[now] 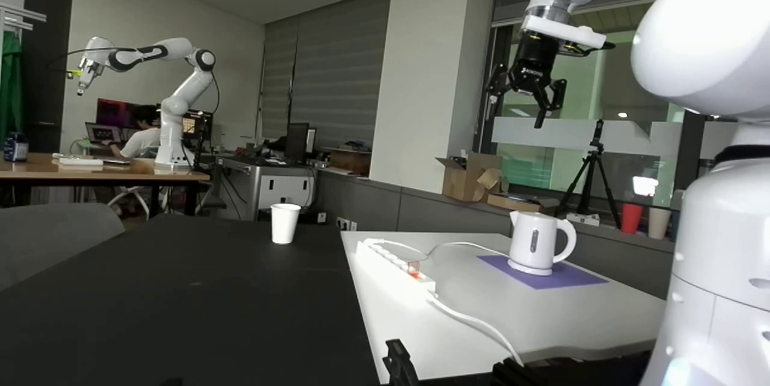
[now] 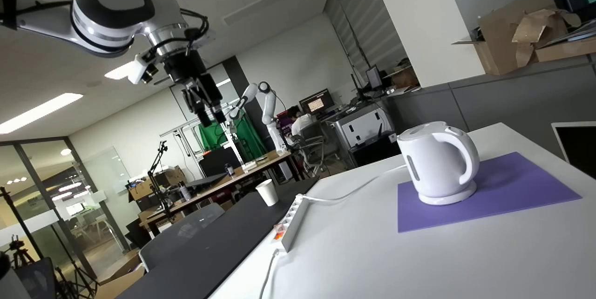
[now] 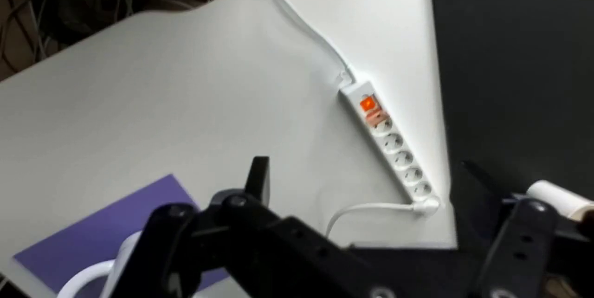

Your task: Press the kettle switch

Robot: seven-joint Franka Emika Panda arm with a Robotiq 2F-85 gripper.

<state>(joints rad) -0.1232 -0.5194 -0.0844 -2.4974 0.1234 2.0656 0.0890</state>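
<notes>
The white kettle [image 1: 533,240] stands upright on a purple mat [image 1: 574,278], with its loop handle on one side and a narrow grey window on its body. It also shows in an exterior view [image 2: 435,164] with the handle toward the camera. I cannot make out its switch. In the wrist view only the kettle's handle [image 3: 86,275] and a bit of its body show at the lower left; the finger hides the rest. My gripper [image 1: 516,110] is open and empty, high above the table and apart from the kettle. Its fingers are spread wide in the wrist view [image 3: 364,165].
A white power strip [image 3: 394,142] with an orange lit switch lies near the white table's edge [image 3: 438,80]. A white cord [image 2: 344,196] runs from it toward the kettle. A white paper cup [image 1: 284,223] stands on the adjoining black table [image 1: 198,308]. Boxes [image 1: 472,177] stand behind.
</notes>
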